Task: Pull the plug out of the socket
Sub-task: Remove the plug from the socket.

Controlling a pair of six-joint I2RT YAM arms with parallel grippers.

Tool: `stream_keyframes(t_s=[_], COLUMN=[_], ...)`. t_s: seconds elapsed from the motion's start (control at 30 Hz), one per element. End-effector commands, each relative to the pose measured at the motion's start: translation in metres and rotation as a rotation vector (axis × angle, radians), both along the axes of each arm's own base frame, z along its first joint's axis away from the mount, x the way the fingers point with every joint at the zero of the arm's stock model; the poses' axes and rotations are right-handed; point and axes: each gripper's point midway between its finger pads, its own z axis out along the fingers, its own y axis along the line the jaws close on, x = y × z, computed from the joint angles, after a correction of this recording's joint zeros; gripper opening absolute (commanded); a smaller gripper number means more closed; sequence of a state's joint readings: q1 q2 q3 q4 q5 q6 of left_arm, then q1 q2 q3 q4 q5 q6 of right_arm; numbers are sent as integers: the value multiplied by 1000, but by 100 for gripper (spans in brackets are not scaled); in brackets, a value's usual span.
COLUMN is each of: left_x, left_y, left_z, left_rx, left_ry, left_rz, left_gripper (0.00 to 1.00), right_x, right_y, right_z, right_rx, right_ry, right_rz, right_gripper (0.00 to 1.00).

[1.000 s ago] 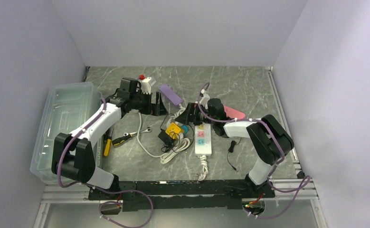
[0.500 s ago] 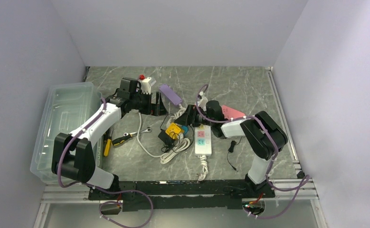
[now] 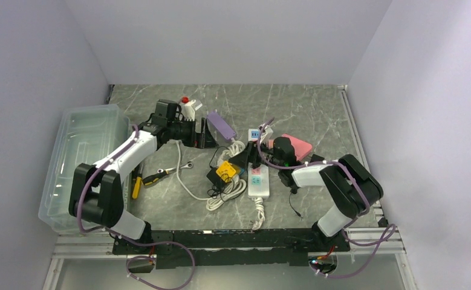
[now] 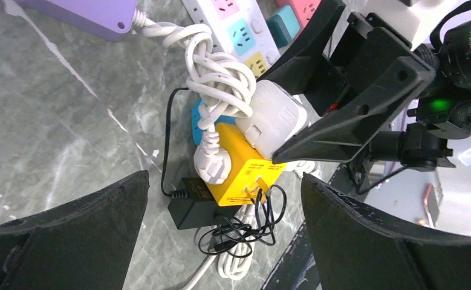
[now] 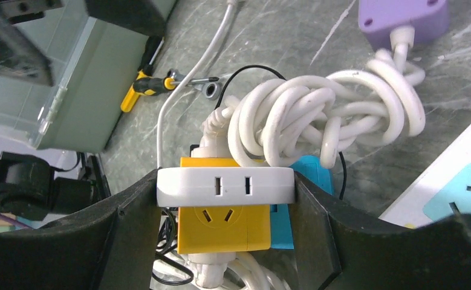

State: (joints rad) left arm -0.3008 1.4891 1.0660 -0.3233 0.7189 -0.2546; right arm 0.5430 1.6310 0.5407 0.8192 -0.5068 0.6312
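Change since earlier: right arm's wrist has swung nearer and to the right, uncovering the far end of the white power strip (image 3: pixel 257 178); the yellow cube and its cables have shifted a little nearer; the left arm has barely moved.
Right end effector (image 5: pixel 225 186): narrowed onto the white plug (image 4: pixel 275 118), one finger against each short end. It looks like a pinch, though how firm the squeeze is cannot be told.
Left end effector (image 4: pixel 225 181): spread wide, holding nothing, hovering off to the left of the clutter and facing it.
Plug location: seated on top of the yellow socket cube (image 5: pixel 224 226), just left of the white power strip, near the middle of the worktop (image 3: pixel 305 109).
Around it: a knotted white cable bundle (image 5: pixel 317 115) lies against the plug's far side and runs to a purple power strip (image 5: pixel 402 15); a black adapter (image 4: pixel 190 205) sits beside the cube.
Step in hand: securing the grip; the plug is not yet separated from the cube.
Next move, as judged: firm up the pinch, then pull straight away from the cube along the pins.
Risk: the cube is loose and nothing pins it down, so it may lift with the plug; the free left arm could brace it. The cable knot may also drag.
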Motion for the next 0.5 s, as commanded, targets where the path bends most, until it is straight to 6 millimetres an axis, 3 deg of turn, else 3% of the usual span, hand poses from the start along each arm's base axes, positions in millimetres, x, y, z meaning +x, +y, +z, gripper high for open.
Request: stream_keyframes(t_s=[0.0,0.17,0.33,0.47], left_x=[-3,-11,-21,-21], left_y=[-15,-32,-48,-50], left_z=[1,-8,-27,-37], left_rx=[-88,-170,-94,-61], left_ry=[33,109,134,149], left_rz=[-62,-134,-195,-190], left_gripper=[97,89,82,71], right_x=[-3,-15,-21,-22], right_y=[4,2,3,4], right_z=[75,83,86,86], right_rx=[121,141,150,154], right_ry=[-314,-356,-368,-366], right_rz=[56,88,116,126], right_gripper=[13,11,10,10])
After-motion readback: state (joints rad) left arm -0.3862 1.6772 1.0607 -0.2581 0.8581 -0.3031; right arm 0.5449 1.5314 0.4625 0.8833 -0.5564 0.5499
